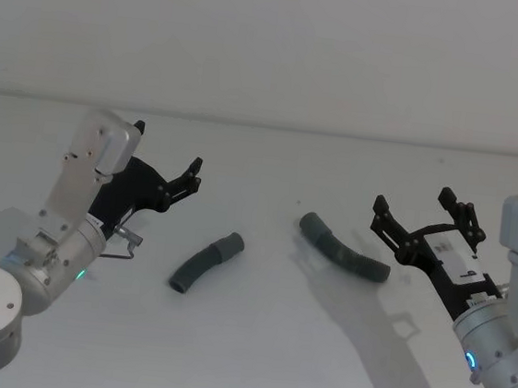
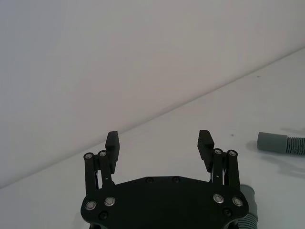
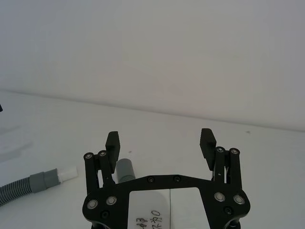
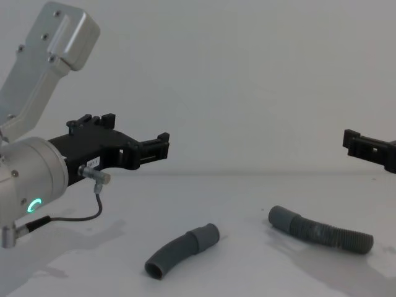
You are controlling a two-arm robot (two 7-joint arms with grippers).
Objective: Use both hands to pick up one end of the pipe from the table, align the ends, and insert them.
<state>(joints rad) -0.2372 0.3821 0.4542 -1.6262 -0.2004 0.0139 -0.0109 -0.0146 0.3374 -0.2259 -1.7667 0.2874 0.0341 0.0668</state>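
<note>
A white label (image 3: 167, 210) sat on the body of the right gripper (image 3: 159, 143); it carried dark handwriting, turned sideways in the right wrist view, that seemed to begin with the digits 43 (the marks after them could not be made out); in the head view the same label showed only a few tiny dark marks, too small to read; a small white tag (image 4: 93, 163) on the left gripper (image 4: 163, 146) bore a short printed code, also too small to read.
</note>
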